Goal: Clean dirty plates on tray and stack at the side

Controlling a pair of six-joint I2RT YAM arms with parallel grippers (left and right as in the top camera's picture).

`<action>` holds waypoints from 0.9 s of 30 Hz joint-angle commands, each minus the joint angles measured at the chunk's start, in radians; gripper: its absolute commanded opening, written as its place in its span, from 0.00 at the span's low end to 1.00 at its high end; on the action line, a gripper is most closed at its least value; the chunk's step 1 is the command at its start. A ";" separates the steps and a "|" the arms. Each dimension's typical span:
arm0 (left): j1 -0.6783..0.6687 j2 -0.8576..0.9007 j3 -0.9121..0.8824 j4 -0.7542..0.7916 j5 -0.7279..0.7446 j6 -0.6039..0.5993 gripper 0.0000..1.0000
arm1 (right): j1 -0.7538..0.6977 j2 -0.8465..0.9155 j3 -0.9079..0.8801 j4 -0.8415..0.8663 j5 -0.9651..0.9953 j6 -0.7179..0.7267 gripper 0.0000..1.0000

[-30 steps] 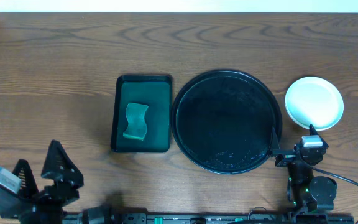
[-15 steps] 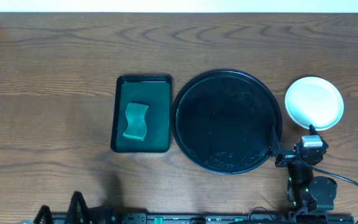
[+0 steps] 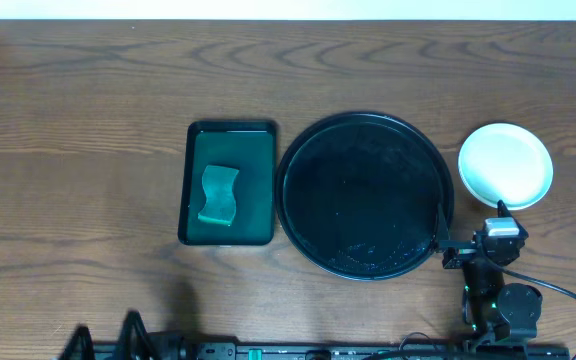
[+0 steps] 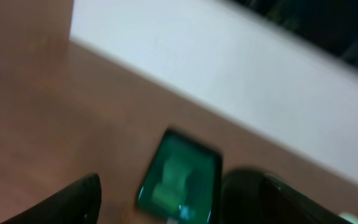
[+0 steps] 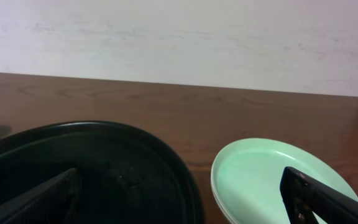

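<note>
The black tray [image 3: 363, 195] lies at mid table with nothing on it. The plates [image 3: 505, 165] sit stacked on the table just right of the tray, and no smear shows on the top one. In the right wrist view the plates [image 5: 272, 177] look pale mint beside the tray [image 5: 104, 168]. My right gripper [image 3: 470, 220] is open and empty at the front, between the tray's rim and the plates; it also shows in its own view [image 5: 179, 205]. My left gripper [image 3: 105, 342] is pulled back at the table's front edge, open and empty in its blurred view [image 4: 179, 208].
A dark green rectangular tray [image 3: 230, 183] holding a green sponge [image 3: 219, 194] lies left of the black tray. It shows blurred in the left wrist view [image 4: 180, 177]. A white wall runs behind the table's far edge.
My left arm has drawn back toward the front edge and mostly left the overhead view. The right arm, plates and trays have not moved.
</note>
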 commanded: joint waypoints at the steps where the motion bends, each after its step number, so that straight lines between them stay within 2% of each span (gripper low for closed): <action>1: -0.005 -0.001 -0.093 0.178 -0.008 -0.002 0.81 | 0.009 -0.006 -0.001 -0.004 0.011 0.014 0.99; 4: -0.005 -0.001 -0.189 0.387 -0.008 -0.002 0.81 | 0.009 -0.006 -0.001 -0.004 0.011 0.014 0.99; 12: -0.005 -0.002 -0.533 1.093 -0.008 -0.003 0.81 | 0.009 -0.006 -0.001 -0.004 0.011 0.014 0.99; 18: -0.005 -0.002 -0.784 1.555 -0.008 -0.002 0.81 | 0.009 -0.006 -0.001 -0.004 0.010 0.014 0.99; 21: -0.005 -0.002 -0.866 1.656 -0.008 -0.003 0.81 | 0.009 -0.006 -0.001 -0.004 0.011 0.014 0.99; 27: -0.005 -0.002 -0.963 1.683 -0.008 -0.002 0.81 | 0.009 -0.006 -0.001 -0.004 0.011 0.014 0.99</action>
